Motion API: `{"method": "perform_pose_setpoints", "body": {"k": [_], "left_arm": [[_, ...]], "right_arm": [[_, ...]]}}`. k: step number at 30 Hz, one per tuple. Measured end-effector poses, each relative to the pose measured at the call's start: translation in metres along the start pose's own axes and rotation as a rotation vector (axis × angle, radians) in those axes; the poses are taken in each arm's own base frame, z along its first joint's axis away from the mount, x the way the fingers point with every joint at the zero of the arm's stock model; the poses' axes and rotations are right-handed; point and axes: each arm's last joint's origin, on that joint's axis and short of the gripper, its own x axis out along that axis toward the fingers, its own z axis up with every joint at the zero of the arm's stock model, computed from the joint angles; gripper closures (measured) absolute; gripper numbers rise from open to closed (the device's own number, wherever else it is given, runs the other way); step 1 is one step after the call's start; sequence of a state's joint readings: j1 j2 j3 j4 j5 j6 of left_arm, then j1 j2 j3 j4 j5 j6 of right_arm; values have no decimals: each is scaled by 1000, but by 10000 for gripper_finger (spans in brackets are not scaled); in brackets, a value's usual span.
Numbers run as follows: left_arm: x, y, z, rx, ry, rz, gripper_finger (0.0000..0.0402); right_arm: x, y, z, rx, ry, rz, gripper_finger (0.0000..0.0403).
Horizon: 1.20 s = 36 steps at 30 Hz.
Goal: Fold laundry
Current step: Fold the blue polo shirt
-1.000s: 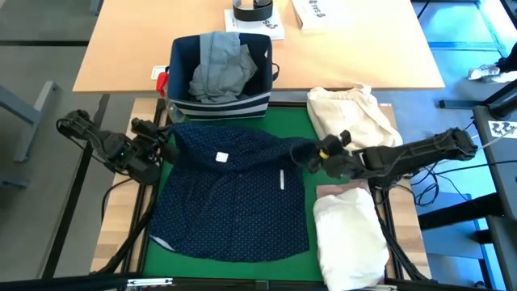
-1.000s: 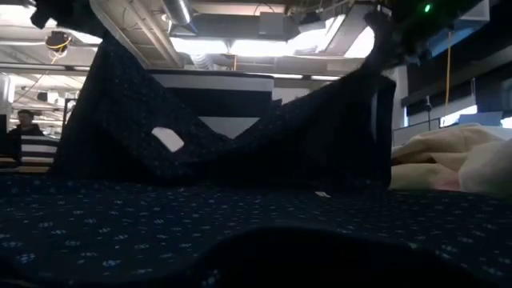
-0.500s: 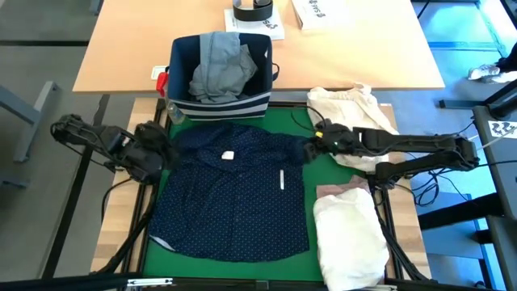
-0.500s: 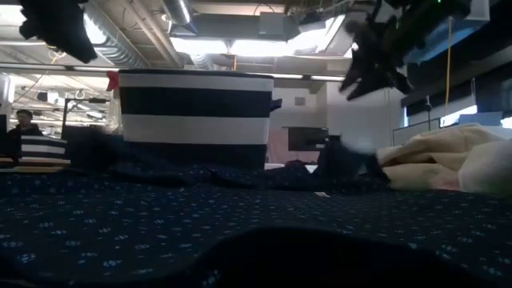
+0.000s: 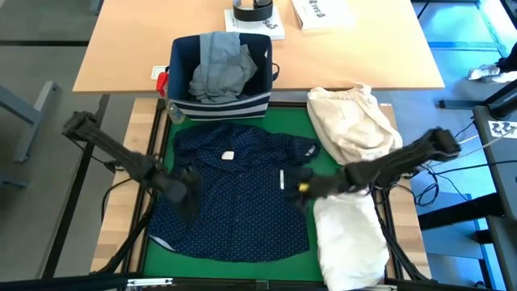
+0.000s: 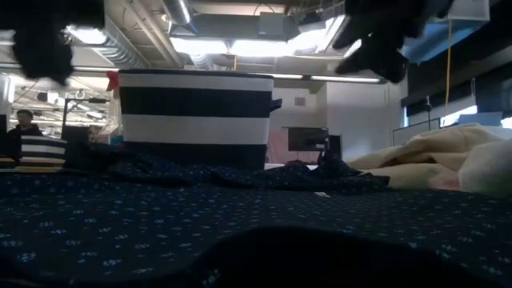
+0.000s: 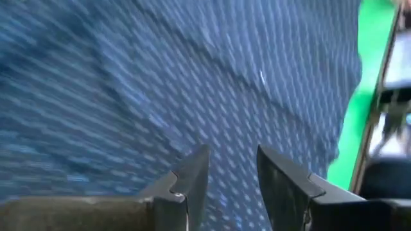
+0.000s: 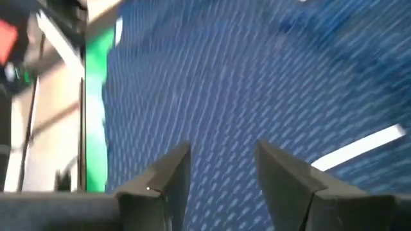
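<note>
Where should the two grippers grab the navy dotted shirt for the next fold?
Probably its side edges. The navy dotted shirt lies flat on the green mat, collar toward the bin. Left gripper takes the left edge from outside, right gripper the right edge; both hover part open above the shirt's body, inside those edges.

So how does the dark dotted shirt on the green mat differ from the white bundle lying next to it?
The navy dotted shirt is spread open and flat across the green mat; the white shirt is bunched into a thick, compact pile at the mat's right edge. The navy one is patterned with small white dots, the white one plain. The navy shirt covers far more area. Both are soft garments lying on the work surface, held by neither gripper.
</note>
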<state>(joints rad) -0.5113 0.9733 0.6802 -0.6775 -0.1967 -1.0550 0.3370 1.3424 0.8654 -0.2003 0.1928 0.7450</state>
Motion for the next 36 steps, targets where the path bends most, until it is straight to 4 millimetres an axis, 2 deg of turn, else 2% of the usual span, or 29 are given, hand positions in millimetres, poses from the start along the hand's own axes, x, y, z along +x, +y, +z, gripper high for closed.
{"method": "perform_pose_setpoints", "body": {"k": [3, 6, 10, 12, 15, 18, 21, 24, 27, 29, 32, 36], "left_arm": [[34, -5, -19, 19, 93, -21, 276], [58, -7, -36, -8, 159, 27, 276], [87, -14, -61, -30, 231, 84, 276], [101, -23, -72, -43, 248, 53, 276], [116, -38, -89, -95, 258, -27, 276], [124, -56, -103, -127, 249, -134, 276], [127, -78, -112, -117, 257, -208, 276], [125, -95, -117, -69, 337, -233, 276], [118, -105, -116, -61, 432, -248, 276], [107, -116, -104, -71, 436, -282, 276], [83, -128, -79, -39, 379, -328, 276], [44, -122, -40, 86, 231, -250, 276]], "right_arm": [[29, 9, -28, -50, 99, -18, 230], [51, 15, -54, -79, 171, -41, 230], [72, 19, -84, -142, 206, -84, 230], [79, 19, -98, -175, 241, -108, 230], [83, 23, -116, -220, 276, -115, 230], [81, 34, -128, -243, 302, -46, 230], [73, 49, -141, -267, 334, 58, 230], [66, 61, -151, -303, 396, 150, 230], [60, 74, -149, -343, 458, 184, 230], [54, 83, -138, -384, 473, 190, 230], [44, 97, -109, -479, 444, 168, 230], [36, 102, -66, -609, 368, 19, 230]]}}
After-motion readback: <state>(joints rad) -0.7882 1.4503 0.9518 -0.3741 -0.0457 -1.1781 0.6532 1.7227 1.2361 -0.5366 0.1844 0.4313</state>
